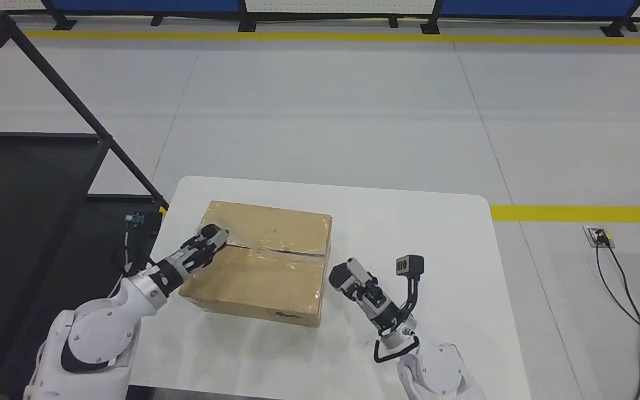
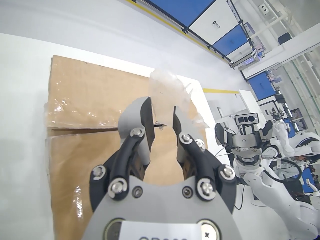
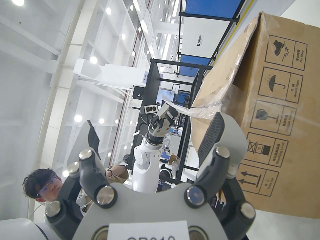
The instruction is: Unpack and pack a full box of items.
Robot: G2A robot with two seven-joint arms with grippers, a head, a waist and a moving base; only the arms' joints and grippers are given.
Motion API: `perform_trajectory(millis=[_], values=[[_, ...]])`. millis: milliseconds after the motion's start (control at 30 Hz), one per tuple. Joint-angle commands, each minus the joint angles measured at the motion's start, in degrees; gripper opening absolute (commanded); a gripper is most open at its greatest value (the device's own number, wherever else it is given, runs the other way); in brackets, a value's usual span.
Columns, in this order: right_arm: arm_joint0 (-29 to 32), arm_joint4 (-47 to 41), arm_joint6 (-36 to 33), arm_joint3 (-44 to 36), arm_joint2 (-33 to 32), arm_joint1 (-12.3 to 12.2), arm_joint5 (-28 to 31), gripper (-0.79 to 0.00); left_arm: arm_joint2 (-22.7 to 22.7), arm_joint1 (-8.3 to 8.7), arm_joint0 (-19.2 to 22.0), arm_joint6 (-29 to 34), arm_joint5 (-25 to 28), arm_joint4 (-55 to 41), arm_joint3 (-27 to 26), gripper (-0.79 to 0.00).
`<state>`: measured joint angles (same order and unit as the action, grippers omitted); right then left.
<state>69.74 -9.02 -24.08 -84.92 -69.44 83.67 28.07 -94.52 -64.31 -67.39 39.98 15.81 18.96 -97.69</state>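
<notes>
A brown cardboard box (image 1: 265, 260) lies on the white table (image 1: 430, 260), its top flaps joined by clear tape. My left gripper (image 1: 212, 236) hovers over the box's top at its left end. In the left wrist view the left gripper (image 2: 162, 108) is nearly closed on a strip of the clear tape (image 2: 165, 88) peeled up from the box (image 2: 87, 96) seam. My right gripper (image 1: 343, 272) stands open beside the box's right side. From the right wrist view, the right gripper (image 3: 155, 126) has one finger close to the printed wall of the box (image 3: 275, 88), and the tape (image 3: 185, 111) stretches to the left gripper (image 3: 167, 111).
The table runs on to the right of the box, behind my right arm. A black metal frame (image 1: 60, 110) stands off the table's left side. A yellow floor line (image 1: 565, 213) runs past the table's right edge.
</notes>
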Motion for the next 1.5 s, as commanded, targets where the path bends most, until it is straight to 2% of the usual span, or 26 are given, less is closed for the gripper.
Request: perform_trajectory(millis=[0,100,233,333,467,800,1167,1467], values=[[0.0,-0.1,-0.1,0.0,0.0,0.0,0.1,0.0,0.1,0.05,0.1,-0.2,-0.3,-0.5,0.2,-0.763],[0.0,-0.1,-0.1,-0.1,0.1,-0.1,0.7,0.0,0.3,0.12,0.3,-0.1,-0.9,-2.2,0.4,-0.785],[0.2,0.8,1.6,-0.8,0.7,0.0,5.3,0.0,-0.3,0.18,-0.6,-1.4,-2.4,-4.5,-0.2,-0.785],[0.0,2.9,4.7,-1.1,2.3,0.4,9.3,0.0,-0.5,0.06,-2.3,-3.9,-3.9,-6.5,-1.0,-0.785],[-2.1,4.2,7.1,0.1,5.4,1.1,10.4,0.0,-0.3,-0.07,-4.8,-6.5,-4.9,-8.1,-2.7,-0.785],[-10.0,2.9,8.5,3.5,10.3,2.7,-2.0,0.0,1.5,-0.33,-7.2,-12.0,-7.4,-7.0,-3.4,-0.785],[-15.1,3.5,7.4,1.9,11.6,3.3,-23.8,0.0,2.6,-0.74,-8.4,-16.0,-9.2,-10.8,-3.3,-0.785],[-16.0,3.9,4.2,2.1,12.0,3.4,-28.5,0.0,2.9,-0.91,-8.8,-17.9,-10.0,-12.3,-3.3,-0.785]])
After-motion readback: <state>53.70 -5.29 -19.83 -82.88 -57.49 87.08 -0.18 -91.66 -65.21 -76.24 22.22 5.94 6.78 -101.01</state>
